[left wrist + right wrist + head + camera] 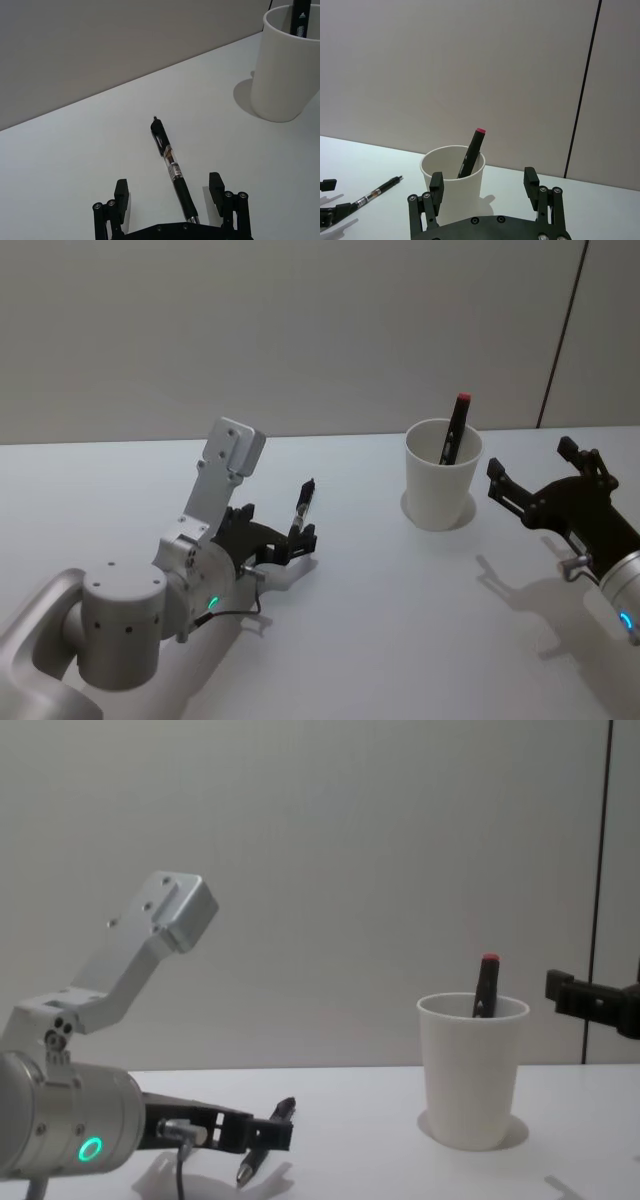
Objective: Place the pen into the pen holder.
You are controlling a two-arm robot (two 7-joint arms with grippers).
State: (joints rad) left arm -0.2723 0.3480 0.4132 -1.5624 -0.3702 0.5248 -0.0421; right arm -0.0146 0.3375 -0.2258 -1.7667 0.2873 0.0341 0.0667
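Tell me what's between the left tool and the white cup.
Nothing but bare table, seen in the head view; the loose pen sits inside the left tool, short of the cup.

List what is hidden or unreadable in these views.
Head view: lower part of the red-capped pen, behind the pen holder wall.
Left wrist view: label print on the black pen, too small; its near tip, behind the left gripper.
Chest view: right gripper, cut by the edge.

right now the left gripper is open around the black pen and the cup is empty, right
No: the cup is not empty; a red-capped pen stands in it, as the head view shows. The left gripper is open around the black pen.
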